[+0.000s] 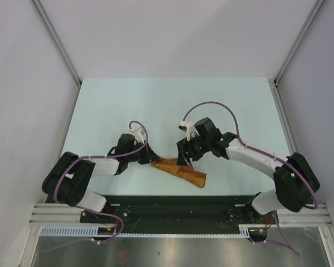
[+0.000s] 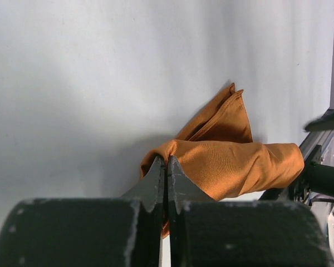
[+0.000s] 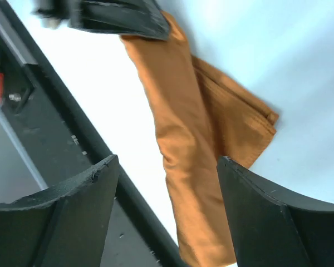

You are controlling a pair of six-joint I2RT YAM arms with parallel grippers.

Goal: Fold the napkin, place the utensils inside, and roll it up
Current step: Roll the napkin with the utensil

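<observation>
- From the top view, the napkin (image 1: 181, 172) lies on the pale table (image 1: 156, 105) as a narrow rust-orange roll. It sits slantwise just beyond the black base rail (image 1: 172, 203), so the folding looks done and the rolling well advanced.
- The left gripper (image 1: 149, 158) sits at the napkin's left end. The right gripper (image 1: 186, 158) hangs over the napkin's middle.
- No utensils show anywhere. I cannot tell whether they are inside the roll.
- In the left wrist view, the left gripper (image 2: 166, 167) has its jaws pressed tight together, with the tips on the near end of the napkin (image 2: 234, 164). It seems to nip the cloth there, probably to pin that end so the roll cannot spring loose. A flat, layered corner pokes out behind the napkin's rolled part.
- In the right wrist view, the right gripper (image 3: 168, 162) has its jaws spread wide and grips nothing. It stands astride above the napkin (image 3: 178, 111), which runs lengthwise between them. That looks like a free hand ready to come down on the roll.
</observation>
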